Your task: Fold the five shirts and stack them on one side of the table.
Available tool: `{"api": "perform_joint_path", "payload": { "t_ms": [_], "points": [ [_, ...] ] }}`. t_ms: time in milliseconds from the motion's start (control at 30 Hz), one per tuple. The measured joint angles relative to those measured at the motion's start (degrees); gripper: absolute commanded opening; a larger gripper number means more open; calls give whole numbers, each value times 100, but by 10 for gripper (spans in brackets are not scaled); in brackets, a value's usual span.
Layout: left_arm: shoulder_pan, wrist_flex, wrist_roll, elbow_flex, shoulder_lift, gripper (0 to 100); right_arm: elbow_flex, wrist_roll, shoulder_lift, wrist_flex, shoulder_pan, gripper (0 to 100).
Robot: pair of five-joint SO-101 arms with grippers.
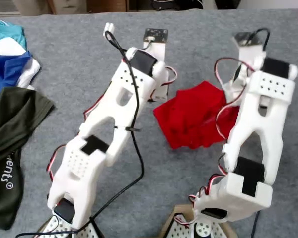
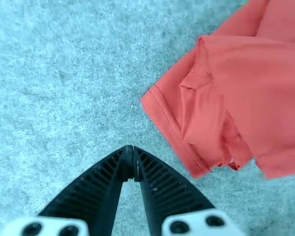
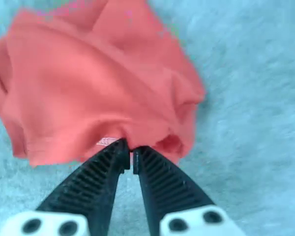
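A crumpled red shirt [image 1: 193, 116] lies on the grey table between my two arms. My left gripper [image 2: 129, 162] is shut and holds nothing; it hangs over bare table just beside a hemmed corner of the red shirt [image 2: 236, 93]. My right gripper [image 3: 131, 151] is shut with its tips right at a bunched edge of the red shirt [image 3: 88, 88]; I cannot tell whether any cloth is pinched. The other shirts lie unfolded in a heap at the table's left edge: teal [image 1: 7, 30], white [image 1: 7, 47], blue [image 1: 7, 69] and olive green [image 1: 15, 116].
The grey felt table [image 1: 79, 54] is bare between the heap and the left arm [image 1: 109, 129]. The right arm [image 1: 258, 129] stands over the red shirt's right side. Both arm bases sit at the near edge.
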Motion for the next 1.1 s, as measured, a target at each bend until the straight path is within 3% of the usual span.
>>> {"api": "perform_joint_path", "payload": {
  "t_ms": [367,567,667,833,1100],
  "points": [
    [0,0,0,1257,-1565,19,-2813,0,0,290,0,4],
    [0,0,0,1864,-2321,19,-3842,0,-70,941,0,5],
    [0,0,0,2295,-2576,19,-3305,202,-79,1037,0,19],
    [-114,0,-62,2945,-3059,19,-1319,290,-70,879,0,126],
    [-334,0,-413,3481,-3481,20,1837,-571,-519,-615,-237,157]
  ]
}}
